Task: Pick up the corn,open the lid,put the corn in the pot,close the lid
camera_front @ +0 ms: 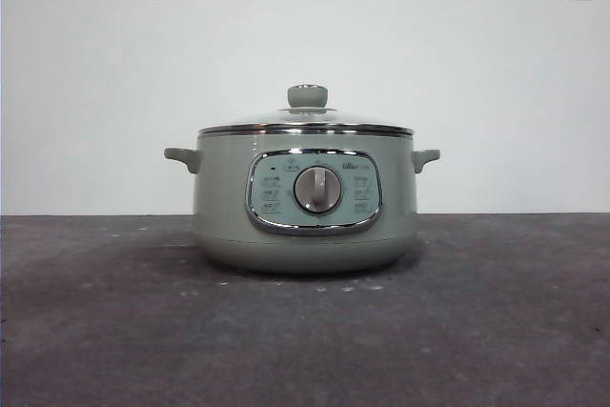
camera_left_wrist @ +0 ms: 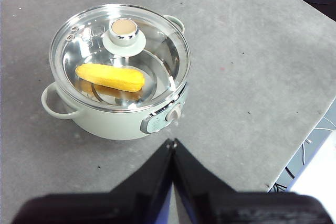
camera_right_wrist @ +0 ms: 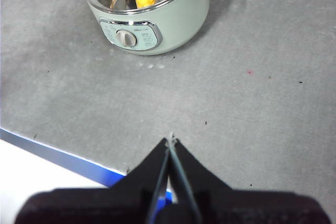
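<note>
While your two arms hang back over the grey table point(camera_front: 95, 331), it is the largest thing in view, with the pot point(camera_front: 305, 226) standing alone on it, control panel and silver dial point(camera_front: 317, 189) facing the front camera. You can see the lid point(camera_left_wrist: 119, 56) seated squarely on the pot's rim, its green knob point(camera_front: 307, 95) upright at the centre. Through the glass, the corn point(camera_left_wrist: 110, 76) lies on its side on the pot's steel floor, just beside the knob as the left wrist camera sees it. Your left gripper point(camera_left_wrist: 171, 142) hovers above the table near the pot's dial side, jaws pressed together on nothing. Your right gripper point(camera_right_wrist: 169, 140) sits well apart from the pot, near the table's edge, its jaws likewise closed and empty.
</note>
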### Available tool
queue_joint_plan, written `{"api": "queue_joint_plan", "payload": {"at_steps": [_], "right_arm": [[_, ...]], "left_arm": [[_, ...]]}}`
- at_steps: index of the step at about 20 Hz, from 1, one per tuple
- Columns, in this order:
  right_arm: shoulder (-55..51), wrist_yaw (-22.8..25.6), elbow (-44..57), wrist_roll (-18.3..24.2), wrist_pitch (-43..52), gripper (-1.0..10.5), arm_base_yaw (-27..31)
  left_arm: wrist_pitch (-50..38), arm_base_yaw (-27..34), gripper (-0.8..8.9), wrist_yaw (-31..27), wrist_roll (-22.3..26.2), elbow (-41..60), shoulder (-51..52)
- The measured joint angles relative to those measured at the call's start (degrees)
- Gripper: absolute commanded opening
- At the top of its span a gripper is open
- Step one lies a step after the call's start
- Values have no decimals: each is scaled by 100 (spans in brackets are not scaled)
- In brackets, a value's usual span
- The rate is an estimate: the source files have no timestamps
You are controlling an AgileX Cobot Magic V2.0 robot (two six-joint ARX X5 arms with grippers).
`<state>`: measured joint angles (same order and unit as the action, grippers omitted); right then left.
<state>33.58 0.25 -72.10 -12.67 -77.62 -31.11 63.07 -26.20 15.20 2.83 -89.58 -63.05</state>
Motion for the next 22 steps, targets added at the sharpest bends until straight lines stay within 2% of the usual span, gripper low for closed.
{"api": "queue_joint_plan", "payload": {"at_steps": [4, 6, 9, 11, 14, 17, 22], "right_arm": [[0, 0, 0, 0, 0, 1, 0], [0, 0, 0, -2, 0, 1, 0], [0, 0, 0, -2, 0, 1, 0], [0, 0, 0, -2, 0, 1, 0], [2, 0, 0, -2, 0, 1, 0], [2, 0, 0, -2, 0, 1, 0], [2, 0, 0, -2, 0, 1, 0]], "left_arm": [[-105, 0, -4, -39, 127, 0, 0], [-234, 61, -4, -258, 192, 0, 0], [-925, 629, -4, -409, 597, 39, 149], [-1569, 1204, -4, -133, 831, 323, 538], [-2660, 1985, -4, 275, 966, 1384, 1462], [-3563, 2551, -4, -68, 1005, 2909, 2457], [-4986, 2830, -4, -306, 859, 5685, 3978]]}}
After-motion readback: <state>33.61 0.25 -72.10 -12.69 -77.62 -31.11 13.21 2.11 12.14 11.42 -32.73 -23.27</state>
